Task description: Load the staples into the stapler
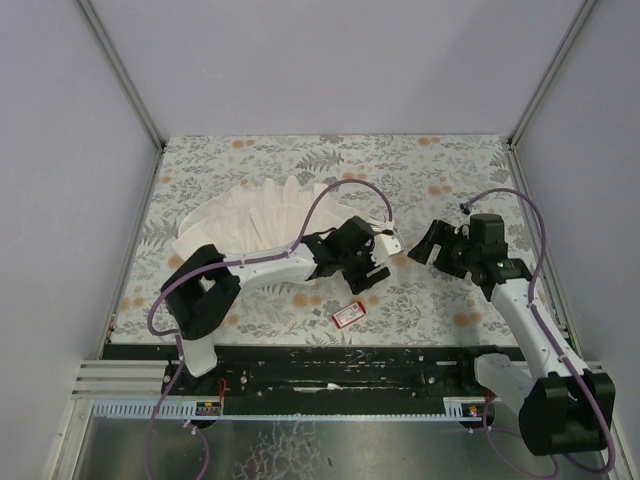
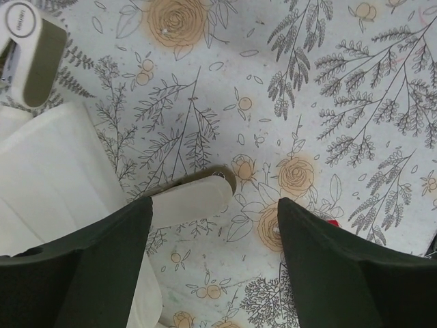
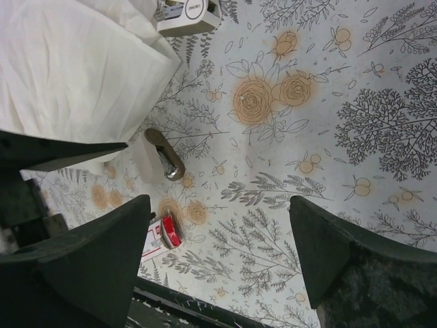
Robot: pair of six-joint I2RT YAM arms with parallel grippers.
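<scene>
Hovering low over the floral table cover [image 1: 470, 170], the left gripper [image 2: 215, 208] has its fingers spread wide with nothing between them. The stapler [image 2: 191, 199] lies on the cover just past the tips, lower centre of the left wrist view; contact with either finger cannot be told. The right gripper [image 3: 218, 205] is also spread and empty, above bare cover.

In the right wrist view the stapler sits left of centre, a curved metal arm showing against a pale body. Whether it is hinged open cannot be told. The red box [image 3: 164, 234] lies lower left in that view, apart from the stapler and near the black rail [image 3: 191, 311] at the bottom edge. No staples are visible, and it is unclear if the box is open or closed. The white pleated cloth [image 3: 75, 68] fills the upper left, its edge just beside the stapler. A small white block [image 3: 188, 14] with an oval logo sits at the top edge.

Judged stage: nothing grasped, loading not begun.

Risks:
- The stapler is small and flat, so a pinch may skid it under the cloth.
- The two grippers work close together, so they could collide.
- A nudge could push the red box toward the rail.
- A tiny staple strip could drop or snap in a hard pinch.
</scene>
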